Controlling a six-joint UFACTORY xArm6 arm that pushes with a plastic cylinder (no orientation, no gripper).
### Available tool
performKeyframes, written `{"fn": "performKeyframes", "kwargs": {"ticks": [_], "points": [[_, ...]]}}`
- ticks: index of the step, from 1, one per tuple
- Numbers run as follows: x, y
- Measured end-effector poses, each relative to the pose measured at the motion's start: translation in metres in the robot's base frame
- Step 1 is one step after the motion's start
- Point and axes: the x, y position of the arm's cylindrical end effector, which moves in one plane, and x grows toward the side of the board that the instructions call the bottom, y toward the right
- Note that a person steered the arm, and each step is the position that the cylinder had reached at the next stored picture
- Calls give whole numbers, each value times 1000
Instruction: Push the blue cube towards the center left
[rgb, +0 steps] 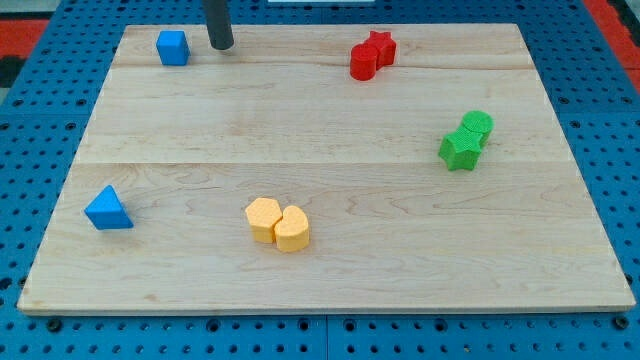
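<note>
The blue cube (173, 47) sits near the top left corner of the wooden board (330, 250). My tip (222, 44) is at the view's top, just to the right of the blue cube, with a small gap between them. A blue triangular block (107, 209) lies at the left side, lower down.
Two red blocks (372, 54), one a star, touch each other at the top right of centre. Two green blocks (467, 139) touch at the right. Two yellow blocks (277, 223) touch at the bottom centre. A blue pegboard (30, 120) surrounds the board.
</note>
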Motion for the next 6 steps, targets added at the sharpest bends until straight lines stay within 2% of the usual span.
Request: {"fn": "performKeyframes", "kwargs": {"ticks": [2,3,4,6], "points": [[-13,0],[-31,-22],[-11,-51],[73,-56]]}}
